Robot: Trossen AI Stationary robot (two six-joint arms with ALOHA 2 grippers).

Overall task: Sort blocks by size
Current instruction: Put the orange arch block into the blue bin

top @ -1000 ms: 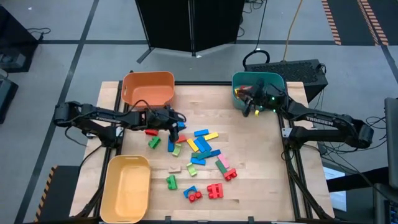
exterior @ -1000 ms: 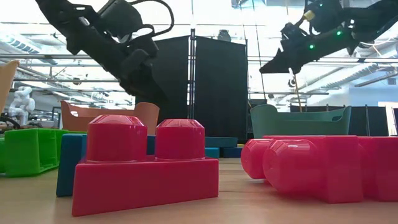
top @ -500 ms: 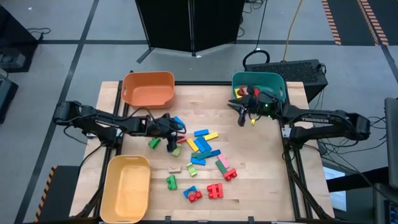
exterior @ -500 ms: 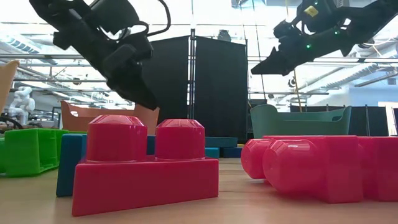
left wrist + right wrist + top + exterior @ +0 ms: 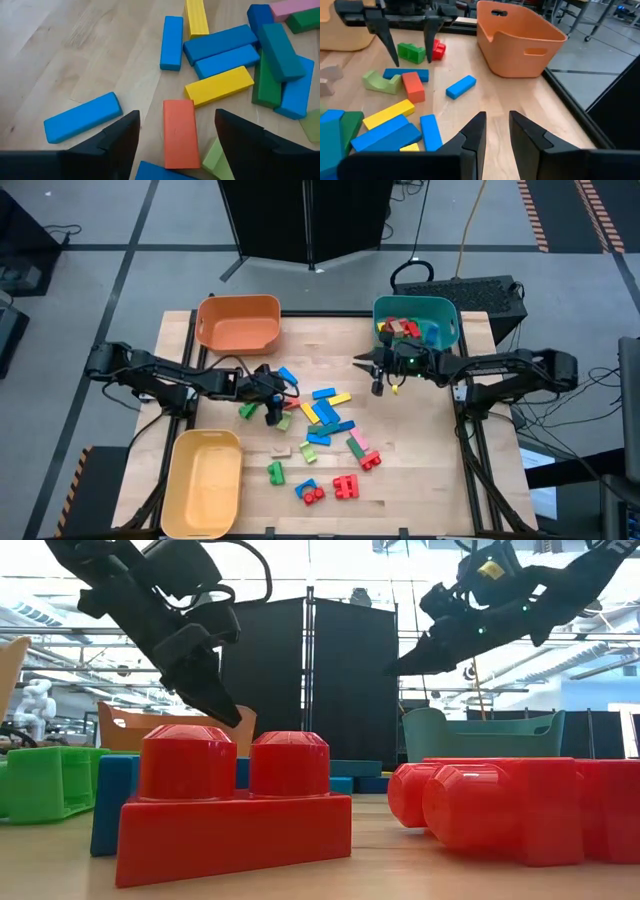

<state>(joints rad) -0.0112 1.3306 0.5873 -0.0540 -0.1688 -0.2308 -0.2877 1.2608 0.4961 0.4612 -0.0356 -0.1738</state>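
Observation:
Many small blocks (image 5: 325, 415) lie scattered on the middle of the wooden table: flat blue, yellow and green bars, a green arch and red studded bricks (image 5: 345, 485). My left gripper (image 5: 272, 408) hangs open at the pile's left side. Its fingers stand on either side of a flat orange-red bar (image 5: 179, 132) without touching it. The bar lies flat on the wood beside a light-green arch (image 5: 382, 80). My right gripper (image 5: 375, 380) hovers above bare table right of the pile. Its fingers (image 5: 475, 132) stand a narrow gap apart with nothing between them.
A teal bin (image 5: 450, 320) with several blocks in it stands at the far right. An orange bin (image 5: 238, 330) is at the far left, a yellow bin (image 5: 205, 475) at the near left. Bare wood lies between the pile and the table's right edge.
My right gripper has left the teal bin, going toward the table's left and near edges and sinking, its fingers tipping up nearer level. My left gripper has shifted a little toward the near edge, onto the orange-red bar.

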